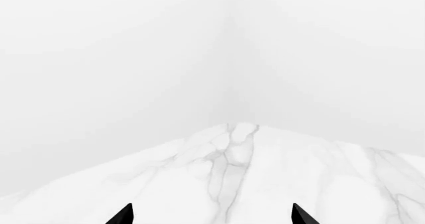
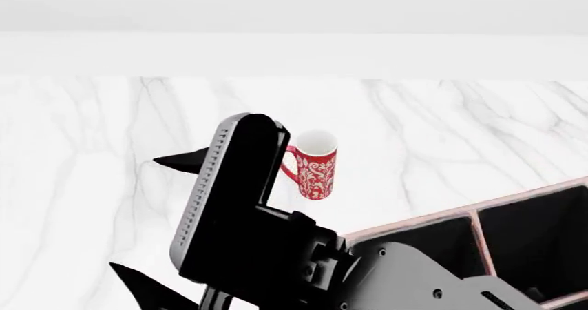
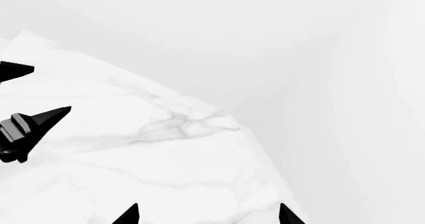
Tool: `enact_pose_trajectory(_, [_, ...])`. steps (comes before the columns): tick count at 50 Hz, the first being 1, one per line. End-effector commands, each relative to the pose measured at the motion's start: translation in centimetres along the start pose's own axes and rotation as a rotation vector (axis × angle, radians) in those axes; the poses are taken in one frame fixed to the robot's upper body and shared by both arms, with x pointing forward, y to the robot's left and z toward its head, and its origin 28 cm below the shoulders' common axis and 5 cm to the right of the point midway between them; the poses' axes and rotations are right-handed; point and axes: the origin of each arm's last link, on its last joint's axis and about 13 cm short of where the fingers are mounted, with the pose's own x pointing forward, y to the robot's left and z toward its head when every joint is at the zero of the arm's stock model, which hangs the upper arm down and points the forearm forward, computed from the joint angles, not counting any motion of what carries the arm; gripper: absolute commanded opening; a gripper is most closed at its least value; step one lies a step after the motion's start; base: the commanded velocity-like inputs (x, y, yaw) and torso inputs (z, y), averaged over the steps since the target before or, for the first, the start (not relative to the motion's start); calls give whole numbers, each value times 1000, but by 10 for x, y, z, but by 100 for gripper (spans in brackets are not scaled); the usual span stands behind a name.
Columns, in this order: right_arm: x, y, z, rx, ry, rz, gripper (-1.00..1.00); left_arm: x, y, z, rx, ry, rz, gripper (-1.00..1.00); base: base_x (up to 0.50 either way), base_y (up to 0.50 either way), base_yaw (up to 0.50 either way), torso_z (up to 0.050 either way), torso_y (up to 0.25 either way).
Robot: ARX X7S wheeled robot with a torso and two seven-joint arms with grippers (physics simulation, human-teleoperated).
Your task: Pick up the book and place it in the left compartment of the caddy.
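marble table (image 2: 459, 131) bare and white | caddy (image 2: 478, 217) at head view's lower right, black-lined sections showing | book not visible in any view | red mug (image 2: 315, 164) upright beyond arm | left gripper (image 1: 212, 215) fingers apart, empty | right gripper (image 3: 208, 215) fingers apart, empty

The table (image 2: 478, 124) is white marble with thin grey veins that run across its top. Its far edge meets a plain white wall (image 2: 294, 7), and a pale band lies along the foot of this wall. In the left wrist view, 2 white walls join in a soft vertical corner (image 1: 232, 59), ahead of the jaws and past a corner of the marble. The right wrist view shows also a marble corner in front of the jaws. The light is bright, even and without hard shadows.
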Motion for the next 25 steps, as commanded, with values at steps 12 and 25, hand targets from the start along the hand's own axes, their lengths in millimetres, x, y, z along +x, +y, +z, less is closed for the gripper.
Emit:
enact_pose_trajectory(12, [17, -1, -4, -134, 20, -24, 100, 1, -1, -1, 2, 5, 0, 100, 0, 0, 0, 0, 0])
enact_pose_trajectory(25, [23, 14, -5, -141, 14, 50, 100, 1, 0, -1, 3, 3, 3, 100, 0, 0, 0, 0, 0])
